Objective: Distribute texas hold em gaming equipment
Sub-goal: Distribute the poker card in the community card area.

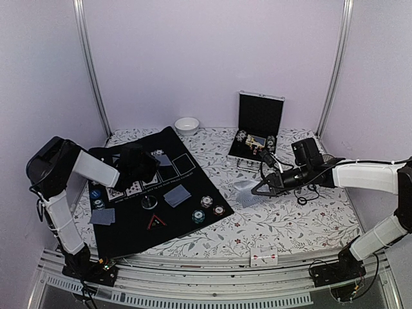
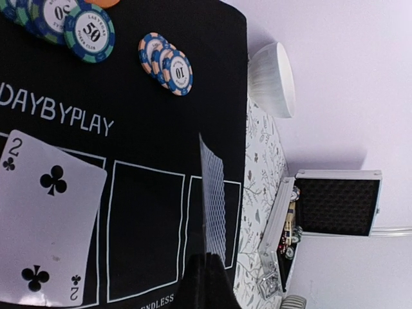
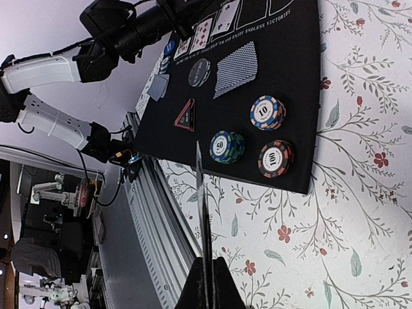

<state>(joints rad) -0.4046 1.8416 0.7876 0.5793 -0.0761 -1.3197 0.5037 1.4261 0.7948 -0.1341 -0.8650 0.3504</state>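
Observation:
My left gripper (image 2: 209, 273) hangs over the far part of the black mat (image 1: 129, 233), shut on a playing card (image 2: 214, 199) with a blue-grey back, seen almost edge-on. A face-up two of clubs (image 2: 48, 219) lies on the mat below it, with poker chips (image 2: 93, 32) beyond. Right of the mat, my right gripper (image 3: 207, 273) is shut on a thin stack of cards (image 3: 200, 206) held edge-on above the floral cloth. On the mat's near end sit chip stacks (image 3: 267, 112), a grey button (image 3: 199, 72), a black-red triangular marker (image 3: 185, 116) and a face-down card (image 3: 235, 78).
An open silver-edged black case (image 1: 261, 116) with more chips stands at the back right. A small white bowl (image 1: 187, 125) sits behind the mat. One face-up card (image 1: 264, 257) lies at the table's front edge. A black cable (image 1: 308, 196) trails under the right arm.

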